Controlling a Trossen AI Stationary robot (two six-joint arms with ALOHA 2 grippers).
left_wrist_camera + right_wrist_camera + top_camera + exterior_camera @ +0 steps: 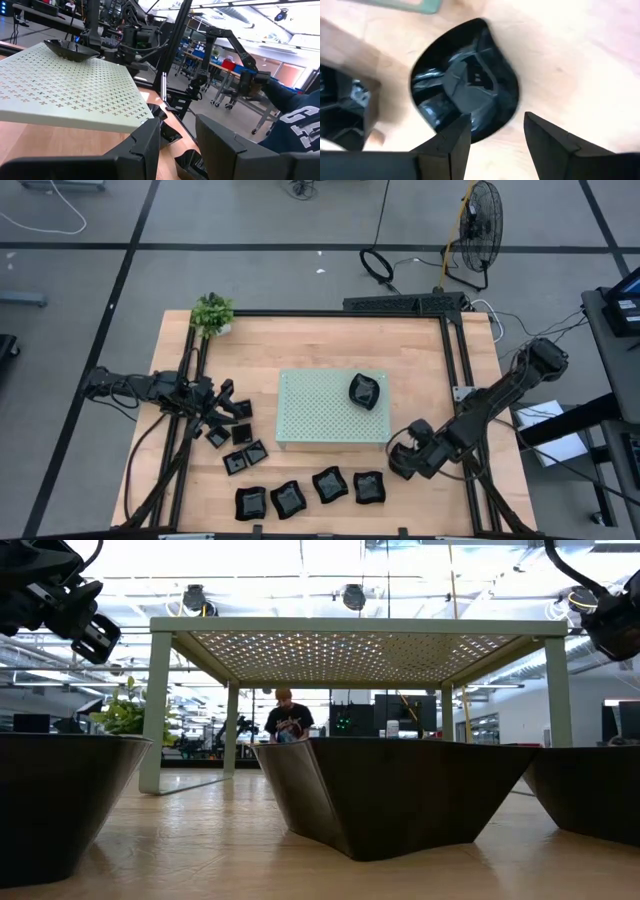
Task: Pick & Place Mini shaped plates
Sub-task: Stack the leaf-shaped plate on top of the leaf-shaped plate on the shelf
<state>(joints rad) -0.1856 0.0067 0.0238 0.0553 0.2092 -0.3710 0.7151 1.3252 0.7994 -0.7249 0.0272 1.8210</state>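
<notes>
Glossy black mini plates [288, 498] lie scattered on the wooden tabletop [300, 340]: a row of five larger wavy-edged and rounded ones along the front edge, a cluster of tiny squares [240, 442] at the left, and one rounded plate [365, 391] resting on top of the pale green perforated board [333, 409] at centre.

The right gripper [492, 131] hovers over the right end of the front row, beside the board's front-right corner. Its wrist view shows a rounded, leaf-like plate [465, 85], shiny with reflections, lying flat on the wood directly ahead of the fingers [452, 142]. The fingers are spread apart with a clear gap and hold nothing; the plate's near rim sits at the tip of one finger, though whether they touch cannot be told. Another plate [342, 107] lies just beside it.

The left gripper [222, 404] sits over the cluster of tiny squares at the board's left side. Its fingers [145, 147] are also parted and empty, with small black plates [170, 132] on the tabletop beyond them and the board's edge close by.

A person [288, 720] is seen in the room behind the tabletop.
</notes>
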